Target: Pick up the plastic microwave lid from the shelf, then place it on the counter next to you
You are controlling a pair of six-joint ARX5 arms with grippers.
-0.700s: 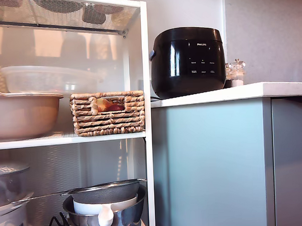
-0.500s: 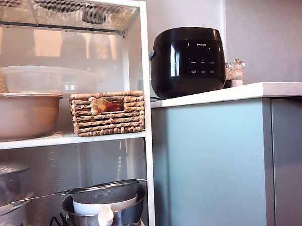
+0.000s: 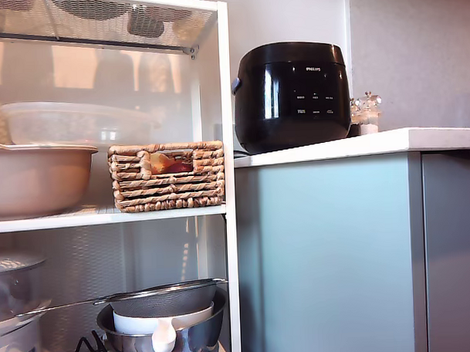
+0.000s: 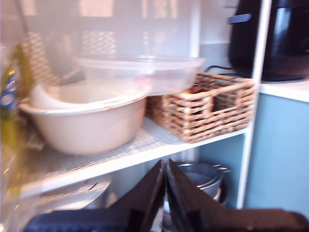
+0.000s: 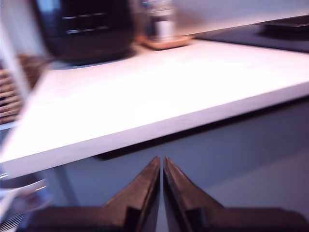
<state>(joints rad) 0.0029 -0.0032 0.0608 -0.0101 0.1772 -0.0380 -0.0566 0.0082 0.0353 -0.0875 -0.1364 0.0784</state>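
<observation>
- While my first gripper sits pinched together, empty, the plastic microwave lid rests ahead of and above its jaws on the beige bowl; spread them before reaching its rim.
- My second gripper, jaws likewise together, faces the counter edge; keep it clear.

In the exterior view you lose part of the beige bowl, but not the plastic microwave lid behind it, at the view's left edge. The second wrist view is motion-blurred, so the jars beside the black cooker stay unreadable, and its panel markings too.
</observation>
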